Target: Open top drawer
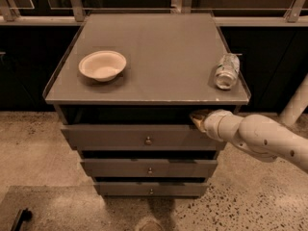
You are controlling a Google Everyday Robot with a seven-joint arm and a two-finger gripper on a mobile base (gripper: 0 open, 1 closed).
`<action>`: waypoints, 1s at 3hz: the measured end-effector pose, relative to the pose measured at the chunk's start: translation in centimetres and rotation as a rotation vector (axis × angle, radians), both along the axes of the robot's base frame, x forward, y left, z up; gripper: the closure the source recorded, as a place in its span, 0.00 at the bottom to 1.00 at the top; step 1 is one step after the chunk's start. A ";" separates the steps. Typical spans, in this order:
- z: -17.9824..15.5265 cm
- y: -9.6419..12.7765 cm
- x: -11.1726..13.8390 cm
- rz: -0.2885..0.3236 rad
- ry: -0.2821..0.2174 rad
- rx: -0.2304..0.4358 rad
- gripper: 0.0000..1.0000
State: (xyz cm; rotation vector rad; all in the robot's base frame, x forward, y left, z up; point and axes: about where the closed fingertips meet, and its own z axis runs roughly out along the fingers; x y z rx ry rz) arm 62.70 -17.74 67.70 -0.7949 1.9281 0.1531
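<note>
The top drawer (139,137) is the widest grey-brown front of three, with a small round metal knob (148,140). It stands pulled out a little, with a dark gap under the cabinet top. My gripper (196,118) is at the drawer's upper right corner, its tip at the top edge of the front, just under the cabinet top. My white arm (260,137) comes in from the right.
A white bowl (102,65) sits on the left of the cabinet top (154,47) and a silvery container lies at the right edge. Two narrower drawers (149,168) sit below. A railing runs behind. Speckled floor lies around.
</note>
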 end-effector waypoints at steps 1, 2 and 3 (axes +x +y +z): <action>-0.1 0.3 0.0 0.018 0.017 -0.024 1.00; 0.0 0.8 -0.7 0.060 0.050 -0.052 1.00; 0.2 1.0 -1.5 0.084 0.082 -0.059 1.00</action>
